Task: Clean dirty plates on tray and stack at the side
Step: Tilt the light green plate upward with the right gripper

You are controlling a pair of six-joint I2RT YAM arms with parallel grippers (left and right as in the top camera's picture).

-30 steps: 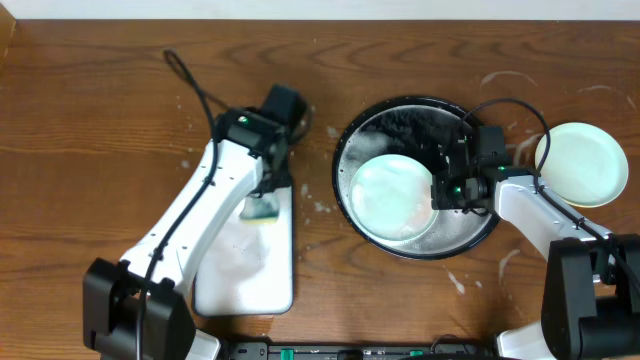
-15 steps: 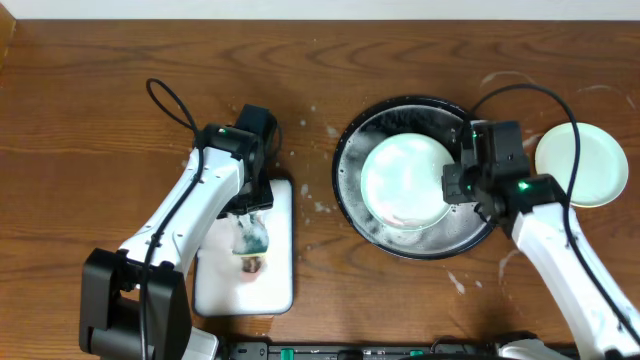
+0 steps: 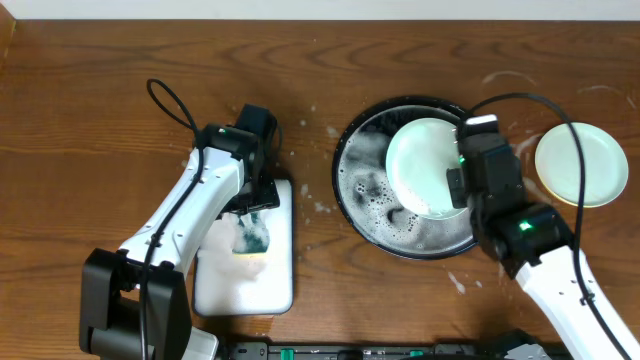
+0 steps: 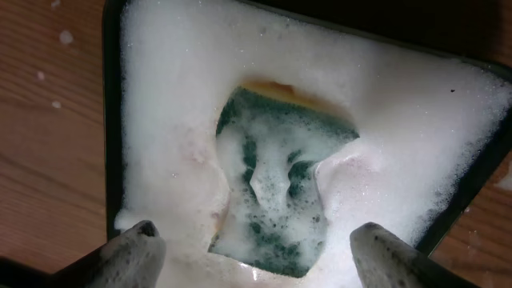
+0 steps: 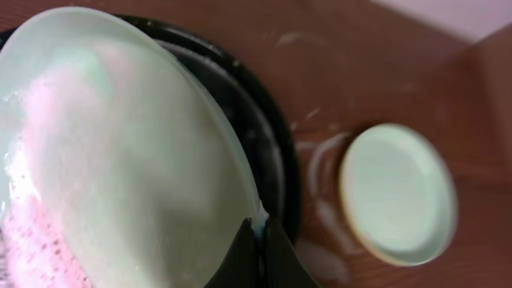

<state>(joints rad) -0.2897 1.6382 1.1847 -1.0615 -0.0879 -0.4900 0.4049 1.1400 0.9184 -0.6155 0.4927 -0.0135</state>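
Left claw (image 4: 256, 236) is wide open over the white dish (image 3: 272, 296) and holds nothing. The sponge (image 4: 276, 172) lies loose in the foam between its fingers, green face up

Right claw (image 5: 258, 238) is pinched tight on the rim of a mint plate (image 5: 120, 152). The plate is up off the tray (image 3: 432, 238), steeply tilted and soapy, with a pink tint in the suds on its lower part. It sits over the tray's right half, not yet out over the bench (image 3: 100, 100)

Tray below: foam and water, no other plate showing on it

Beyond, on bare bench right of the tray: second plate (image 3: 581, 165), flat, face up. There's a yellowish edge under it in the wrist view; might be two stacked, can't tell

Risks from here:
- The grip is an edge pinch on a wet, soapy rim, with the whole plate hanging off one side → it can pivot or slide out mid-carry and hit the tray rim or bench
- Pink suds on the plate → if stacked as is, it lands dirty and smears the one beneath
- Slick plate on slick plate → an off-centre release and it skates off
- Right arm's cable (image 3: 572, 118) loops over the stack spot → could drag on set-down
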